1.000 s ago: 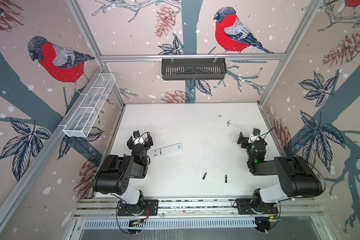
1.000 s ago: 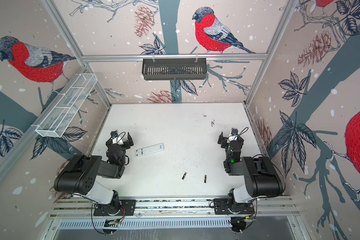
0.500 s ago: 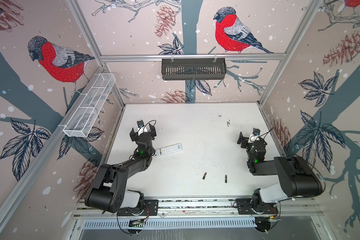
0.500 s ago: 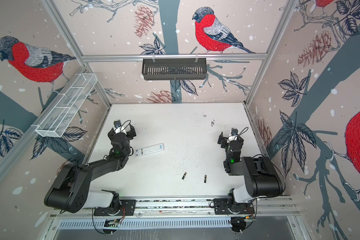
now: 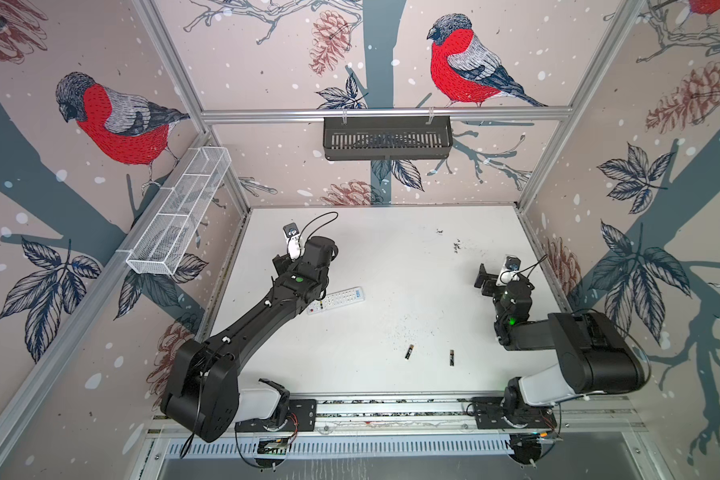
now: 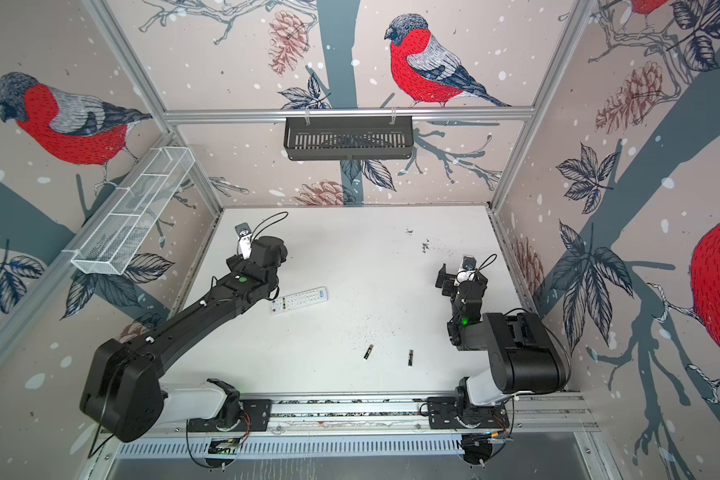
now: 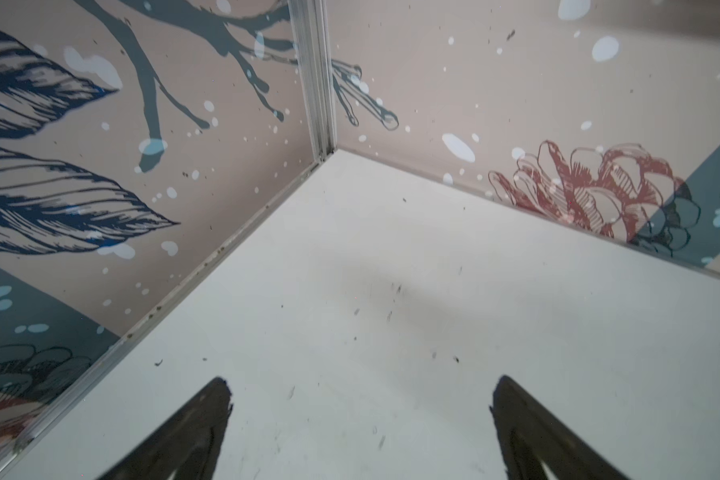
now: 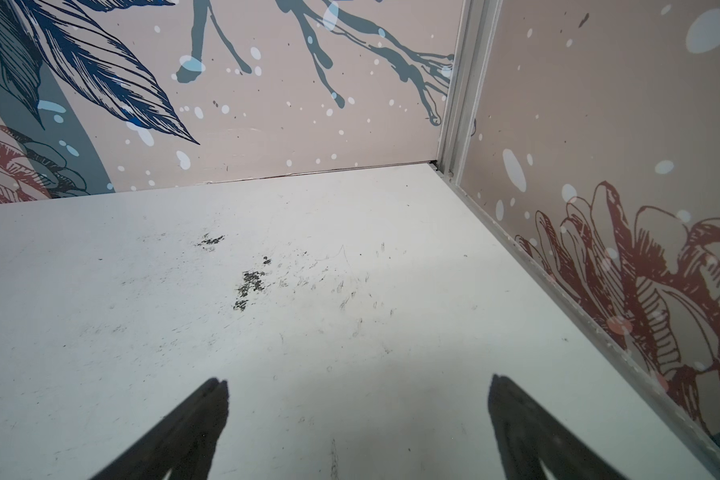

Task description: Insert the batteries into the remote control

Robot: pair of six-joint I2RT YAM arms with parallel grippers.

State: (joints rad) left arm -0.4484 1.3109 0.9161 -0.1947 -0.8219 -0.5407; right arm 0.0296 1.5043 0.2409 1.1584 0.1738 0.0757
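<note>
Two grippers are hanging wide open, both empty: left gripper (image 7: 360,386), right gripper (image 8: 358,382). The remote control (image 5: 336,300) is lying buttons-up just behind your left gripper; likely light, stiff, slick, so be gripping across its long edges. The batteries (image 5: 409,352) are lying well behind your right gripper; likely rolling, so pinch mid-body.

Both top views look steeply down from high above the near edge of the white table (image 5: 391,257), far enough off to take in all of it, and they share almost the whole scene, the remote control (image 6: 299,300) included. The left wrist camera sits some way above the table, facing its far left corner (image 7: 325,153); the right wrist camera likewise faces the far right corner (image 8: 439,164)
</note>
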